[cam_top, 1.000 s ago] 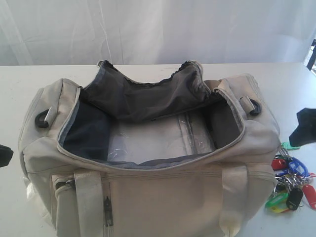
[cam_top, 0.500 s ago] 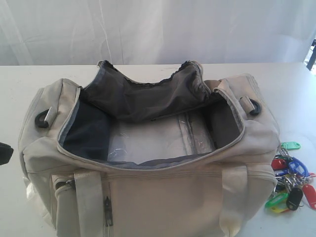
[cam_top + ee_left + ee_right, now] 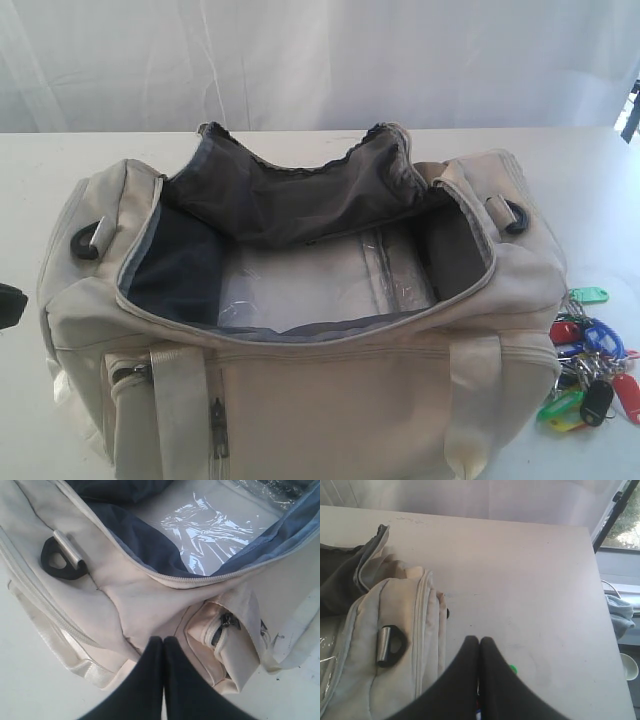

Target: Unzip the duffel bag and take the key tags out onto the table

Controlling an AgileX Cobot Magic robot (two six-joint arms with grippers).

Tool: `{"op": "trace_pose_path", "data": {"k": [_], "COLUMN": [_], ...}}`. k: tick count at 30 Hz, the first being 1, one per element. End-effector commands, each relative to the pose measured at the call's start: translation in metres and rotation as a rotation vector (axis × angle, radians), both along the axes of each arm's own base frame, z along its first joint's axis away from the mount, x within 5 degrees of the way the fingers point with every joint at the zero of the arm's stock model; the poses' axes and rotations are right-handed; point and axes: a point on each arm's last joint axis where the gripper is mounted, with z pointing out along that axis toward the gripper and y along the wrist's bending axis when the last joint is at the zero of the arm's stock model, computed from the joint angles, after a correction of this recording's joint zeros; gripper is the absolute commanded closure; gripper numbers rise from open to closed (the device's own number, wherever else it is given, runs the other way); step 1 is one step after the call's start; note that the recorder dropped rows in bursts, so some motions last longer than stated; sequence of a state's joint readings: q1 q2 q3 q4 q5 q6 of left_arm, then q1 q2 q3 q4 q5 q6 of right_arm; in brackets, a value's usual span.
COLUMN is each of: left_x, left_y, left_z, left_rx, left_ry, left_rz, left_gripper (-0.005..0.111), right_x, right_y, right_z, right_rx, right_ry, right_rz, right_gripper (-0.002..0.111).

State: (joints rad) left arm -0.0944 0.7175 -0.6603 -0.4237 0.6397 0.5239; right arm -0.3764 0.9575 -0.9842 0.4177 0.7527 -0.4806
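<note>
**Key tags out on desk, bag unzipped, right pincer closed and empty**

The key tags (image 3: 590,372) lie bunched on the desk (image 3: 600,180) at the near right, just beside the right end of the duffel bag (image 3: 330,400). They look light and loose: hard plastic tabs in red, blue, green, yellow and black on thin metal rings. They would likely dangle and swing if lifted. The best hold is probably the ring cluster or the flat faces of one tab, though smooth plastic may slip.

The duffel bag is soft and floppy. Its main zip is wide open, with the dark lining flap standing up at the far side. Clear plastic film (image 3: 300,285) covers the floor inside, and no tags are seen in there. The cloth would sag if pinched, so the webbing handle (image 3: 180,410) or the end D-ring (image 3: 85,243) look like firmer holds.

The left pincer (image 3: 163,641) is nearly closed, over the bag's left end near the side pocket zip (image 3: 222,627); contact with the cloth cannot be told. The right pincer (image 3: 479,641) is closed and empty over bare desk past the bag's right end. The task looks essentially done.
</note>
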Motion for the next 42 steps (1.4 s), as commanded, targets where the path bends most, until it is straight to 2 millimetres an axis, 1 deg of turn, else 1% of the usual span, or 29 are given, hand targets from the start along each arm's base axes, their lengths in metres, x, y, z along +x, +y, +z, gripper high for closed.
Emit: {"op": "trace_pose_path", "data": {"k": [1,10,14,17,19,21,26,29,32,37,42], "left_x": [-0.001,-0.002,-0.011,-0.024,-0.035,-0.048,-0.088,-0.116,-0.140,-0.143,-0.125], "left_y": [-0.001,-0.001,0.000,0.004,0.009,0.013,0.024,0.027,0.026,0.024,0.025], "left_z": [0.000,0.001,0.006,0.015,0.025,0.035,0.061,0.067,0.063,0.061,0.051], "left_rx": [-0.016,-0.016,-0.020,0.006,0.044,0.036,0.027,0.044,0.059,0.042,0.036], "left_ry": [-0.002,-0.003,-0.048,-0.155,-0.294,-0.413,-0.779,-0.937,-1.010,-0.994,-0.908], "left_rz": [0.000,0.000,-0.002,0.002,0.026,0.070,0.212,0.255,0.258,0.250,0.251], "left_gripper": [0.107,0.107,0.107,0.107,0.107,0.107,0.107,0.107,0.107,0.107,0.107], "right_x": [-0.001,-0.001,-0.001,-0.001,-0.001,-0.001,-0.001,-0.001,-0.001,-0.003,-0.003], "right_y": [0.000,0.000,0.000,0.000,0.000,0.000,0.000,0.000,0.000,0.001,0.001], "right_z": [0.003,0.003,0.003,0.003,0.003,0.003,0.003,0.003,0.003,0.004,0.003], "right_rx": [-0.012,-0.012,-0.013,-0.013,-0.013,-0.013,-0.013,-0.013,-0.013,-0.014,-0.014], "right_ry": [-0.017,-0.017,-0.017,-0.017,-0.017,-0.017,-0.017,-0.017,-0.017,-0.018,-0.017], "right_rz": [0.000,0.000,0.002,0.002,0.002,0.002,0.002,0.002,0.002,0.004,0.005], "right_gripper": [0.108,0.108,0.108,0.108,0.108,0.108,0.108,0.108,0.108,0.108,0.108]}}
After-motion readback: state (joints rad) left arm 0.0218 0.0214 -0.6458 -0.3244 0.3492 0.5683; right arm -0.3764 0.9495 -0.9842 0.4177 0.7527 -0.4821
